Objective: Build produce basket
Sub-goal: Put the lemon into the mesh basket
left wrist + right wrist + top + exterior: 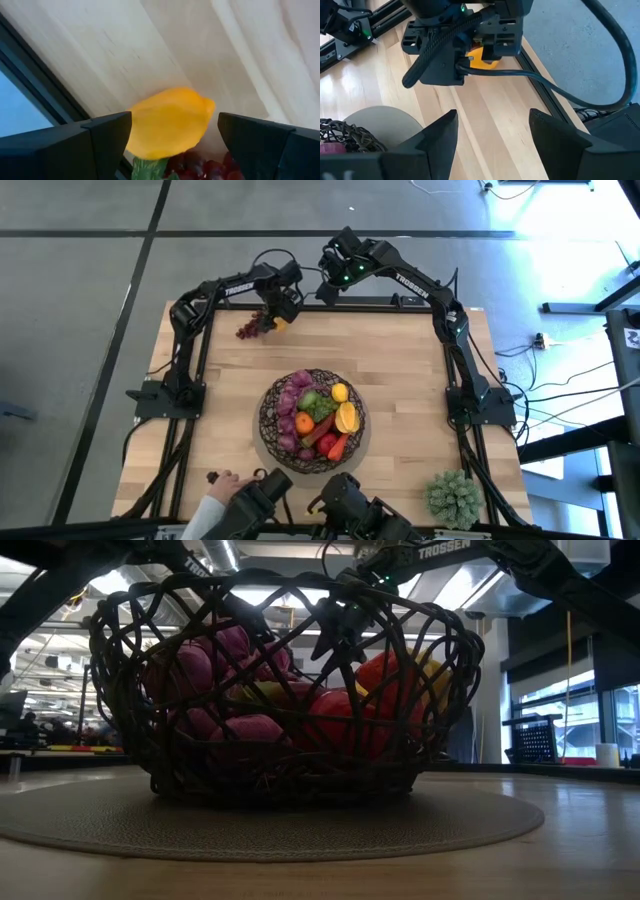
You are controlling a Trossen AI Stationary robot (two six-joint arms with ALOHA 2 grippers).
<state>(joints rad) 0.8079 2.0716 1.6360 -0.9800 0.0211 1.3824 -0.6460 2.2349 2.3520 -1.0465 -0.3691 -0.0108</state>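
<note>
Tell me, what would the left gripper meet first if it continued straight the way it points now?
Most likely the yellow lemon, lying between the open fingers of the left gripper, with dark grapes beside it; depth is unclear.

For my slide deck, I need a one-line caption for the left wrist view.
Open left gripper poised around a yellow lemon on the wooden table, grapes just beside it.
</note>
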